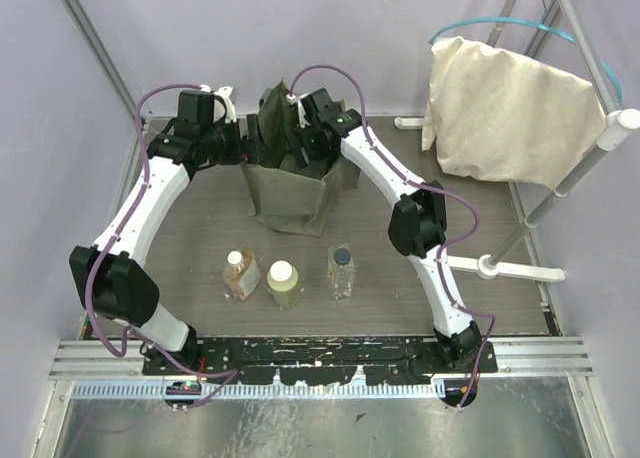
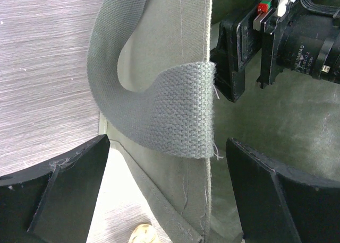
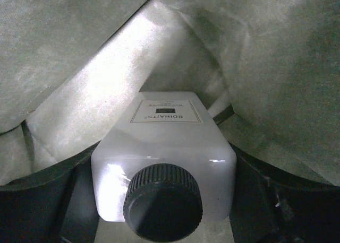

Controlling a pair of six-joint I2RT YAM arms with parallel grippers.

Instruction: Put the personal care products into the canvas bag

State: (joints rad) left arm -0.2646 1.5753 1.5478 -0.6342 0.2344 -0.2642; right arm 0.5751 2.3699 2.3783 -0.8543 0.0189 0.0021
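Overhead view facing down, wrist views close at canvas bag (image 1: 290, 193)

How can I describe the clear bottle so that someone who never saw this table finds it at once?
Find the green bag standing in the middle of the table. On its near side, three bottles stand in a row; the clear bottle is the rightmost. Only it is see-through with a dark cap; the amber bottle and the yellow-green bottle have pale caps.
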